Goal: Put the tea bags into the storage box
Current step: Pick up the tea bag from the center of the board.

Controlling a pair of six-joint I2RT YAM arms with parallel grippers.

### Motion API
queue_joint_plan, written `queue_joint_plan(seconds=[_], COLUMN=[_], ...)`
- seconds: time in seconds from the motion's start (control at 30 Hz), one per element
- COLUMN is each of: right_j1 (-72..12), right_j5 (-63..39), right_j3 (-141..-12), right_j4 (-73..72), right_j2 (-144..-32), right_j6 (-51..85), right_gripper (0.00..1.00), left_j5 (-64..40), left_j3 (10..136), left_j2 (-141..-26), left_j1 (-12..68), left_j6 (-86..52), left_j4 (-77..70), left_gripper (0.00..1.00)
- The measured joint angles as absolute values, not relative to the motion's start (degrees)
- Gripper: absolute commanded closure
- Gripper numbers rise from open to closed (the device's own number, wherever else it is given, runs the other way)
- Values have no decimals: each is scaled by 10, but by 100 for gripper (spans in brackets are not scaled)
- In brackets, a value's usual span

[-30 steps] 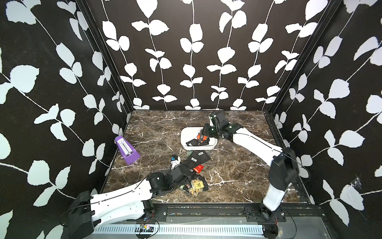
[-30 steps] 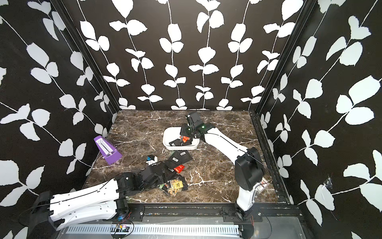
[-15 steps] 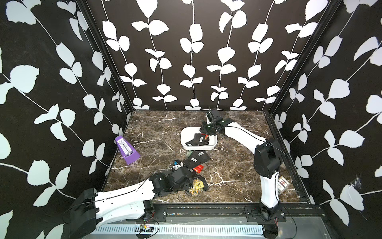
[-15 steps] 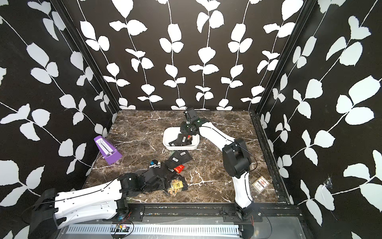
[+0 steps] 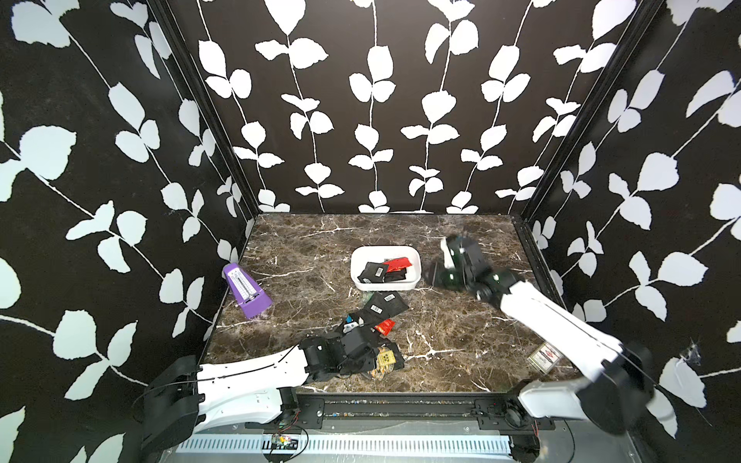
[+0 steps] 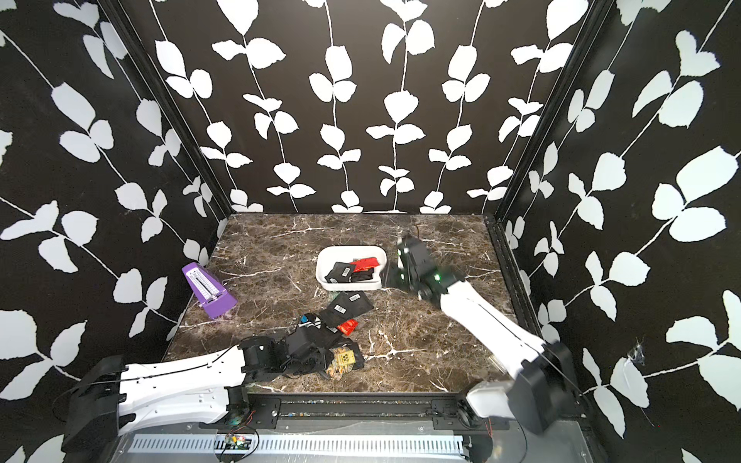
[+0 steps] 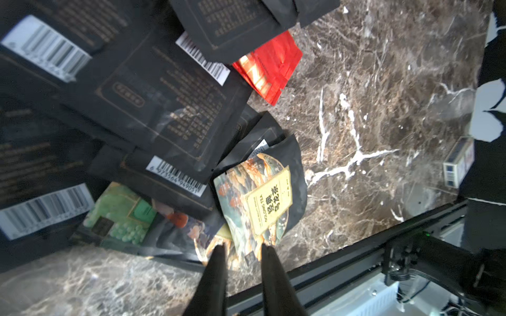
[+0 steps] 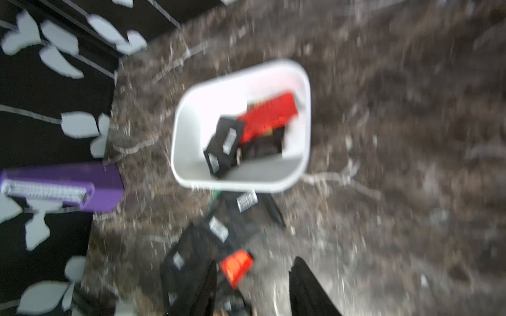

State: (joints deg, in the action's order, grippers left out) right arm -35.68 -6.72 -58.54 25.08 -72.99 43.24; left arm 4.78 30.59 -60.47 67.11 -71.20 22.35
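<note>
Several overlapping tea bags (image 5: 387, 304) look light, limp and slick: pinch a free border. Left pincer (image 7: 242, 249) straddles the edge of the yellow-label sachet (image 7: 269, 202), grip unclear; right pincer (image 8: 254, 262) gapes empty.

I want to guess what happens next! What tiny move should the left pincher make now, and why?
Probably squeeze fully shut on the yellow-label tea bag. The left gripper has its fingertips on either side of that bag's edge, close together, but a firm pinch isn't clear. The bag lies on the table, outside the storage box, so it needs grabbing.
</note>
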Motion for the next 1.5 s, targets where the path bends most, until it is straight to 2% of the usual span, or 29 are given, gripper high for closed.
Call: queue_joint_plan(seconds=[0.33, 0.53, 1.13, 1.5], right_j1=[-521, -577, -612, -613], right_j5=[-67, -54, -54, -65], right_j3=[-337, -308, -307, -307], right_j4=[173, 131, 22, -17], right_j2=[-644, -641, -759, -791], right_j6=[590, 653, 701, 708], right_gripper=[54, 53, 54, 55], left_j5=[30, 26, 24, 24], left_j3=[310, 311, 304, 290], left_j2=[-649, -662, -697, -714], left_j1=[679, 688, 699, 701], left_j6=[-710, -712, -728, -737], left_j4=[199, 196, 159, 148], left_gripper=[92, 92, 93, 93])
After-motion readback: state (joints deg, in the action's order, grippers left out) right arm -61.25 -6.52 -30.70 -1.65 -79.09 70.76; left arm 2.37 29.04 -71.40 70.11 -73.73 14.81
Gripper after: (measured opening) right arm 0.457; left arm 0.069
